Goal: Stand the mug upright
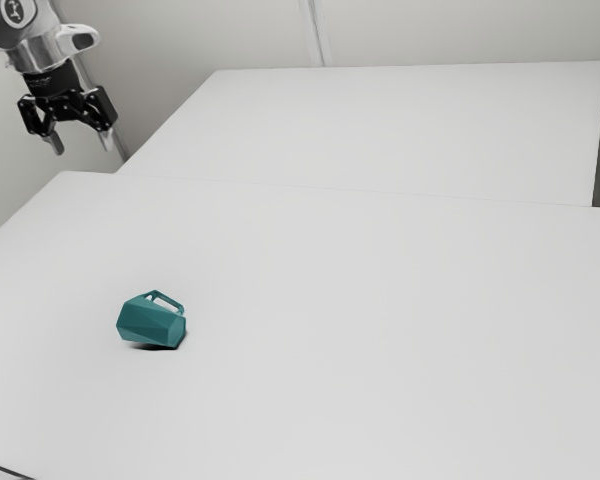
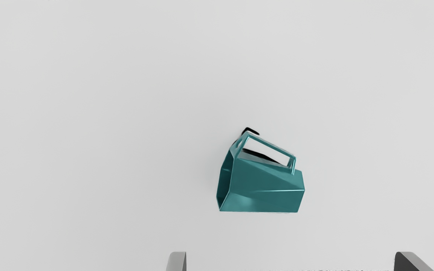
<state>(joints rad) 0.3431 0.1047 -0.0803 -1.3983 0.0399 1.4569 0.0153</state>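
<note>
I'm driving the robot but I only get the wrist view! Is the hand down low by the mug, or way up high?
Observer: High up. In the exterior view, the hand hangs in the air, well clear of the mug lying on the table.
Operator: Okay! I see the mug's open end, but what's its bottom like?
Observer: The exterior view shows a flat base with several straight edges, facing roughly toward that view's right.
</note>
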